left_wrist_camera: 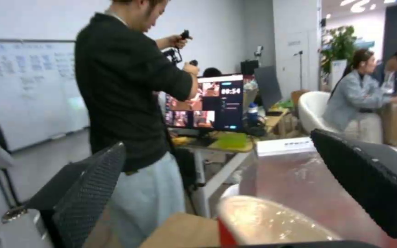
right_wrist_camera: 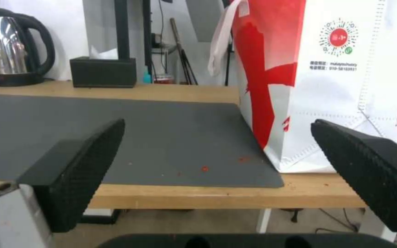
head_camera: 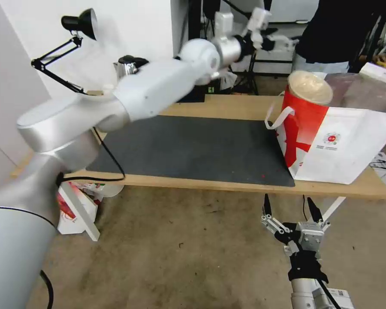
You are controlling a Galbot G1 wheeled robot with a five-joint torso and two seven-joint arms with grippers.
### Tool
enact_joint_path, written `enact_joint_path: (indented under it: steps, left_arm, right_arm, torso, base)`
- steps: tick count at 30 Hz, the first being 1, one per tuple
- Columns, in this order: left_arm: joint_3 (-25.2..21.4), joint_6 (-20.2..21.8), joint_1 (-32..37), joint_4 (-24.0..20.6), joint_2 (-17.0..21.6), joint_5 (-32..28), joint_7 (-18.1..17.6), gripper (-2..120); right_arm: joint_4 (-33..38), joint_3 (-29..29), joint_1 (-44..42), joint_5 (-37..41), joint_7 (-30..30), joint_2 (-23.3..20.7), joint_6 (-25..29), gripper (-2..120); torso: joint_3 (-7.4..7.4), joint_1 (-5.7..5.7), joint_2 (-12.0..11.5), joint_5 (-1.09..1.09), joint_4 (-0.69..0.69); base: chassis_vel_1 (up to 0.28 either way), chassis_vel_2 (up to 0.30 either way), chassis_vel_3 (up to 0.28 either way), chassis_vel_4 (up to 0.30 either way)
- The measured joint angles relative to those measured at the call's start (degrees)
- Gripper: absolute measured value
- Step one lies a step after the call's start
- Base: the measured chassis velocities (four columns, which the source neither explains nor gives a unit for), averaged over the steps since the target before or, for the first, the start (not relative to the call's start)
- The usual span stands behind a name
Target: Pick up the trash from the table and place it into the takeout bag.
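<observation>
the takeout bag (head_camera: 343, 141) stands at the bench's (head_camera: 227, 107) right end, a lidded red cup (head_camera: 306, 92) in its mouth. the left end effector (head_camera: 261, 28) hangs beyond the bench's far edge, wide open, empty. the right end effector (head_camera: 291, 212) waits below the near edge, wide open, empty.

I see a steel kettle (right_wrist_camera: 10, 44) at ten o'clock, a black tissue box (right_wrist_camera: 103, 71) just beside it, a desk lamp (head_camera: 79, 21) to their left.
</observation>
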Motion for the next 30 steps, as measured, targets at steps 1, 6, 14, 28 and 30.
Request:
enact_joint_path:
  steps: [1, 6, 14, 28, 30]
  left_arm:
    - [-0.18, -0.11, 0.00, -1.98, 1.77, 1.64, -0.62, 100]
    - [-0.35, -2.60, 1.58, -11.44, 11.63, 4.78, -6.46, 100]
    - [-8.33, -4.94, 11.18, -28.65, 30.80, 10.31, -15.66, 100]
    - [-51.42, -5.94, 53.40, -51.33, 51.95, 18.59, -17.65, 100]
    - [-56.76, -6.47, 59.41, -52.94, 51.97, 19.88, -17.70, 100]
  right_arm:
    - [0.00, 0.00, 0.00, 0.00, 0.00, 0.00, 0.00, 100]
    - [0.00, 0.00, 0.00, 0.00, 0.00, 0.00, 0.00, 100]
    - [0.00, 0.00, -0.02, 0.00, 0.00, 0.00, 0.00, 100]
    - [0.00, 0.00, 0.00, 0.00, 0.00, 0.00, 0.00, 100]
    - [0.00, 0.00, -0.01, 0.00, 0.00, 0.00, 0.00, 100]
  torso:
    - [0.00, 0.00, 0.00, 0.01, -0.06]
    - [0.00, 0.00, 0.00, -0.02, 0.00]
    - [0.00, 0.00, 0.00, -0.02, -0.01]
    - [-0.02, -0.02, 0.01, 0.01, 0.02]
    - [-0.02, -0.01, 0.01, 0.00, 0.02]
  base:
    - [0.000, 0.000, 0.000, 0.000]
    - [0.000, 0.000, 0.000, 0.000]
    - [0.000, 0.000, 0.000, 0.000]
    - [0.000, 0.000, 0.000, 0.000]
    - [0.000, 0.000, 0.000, 0.000]
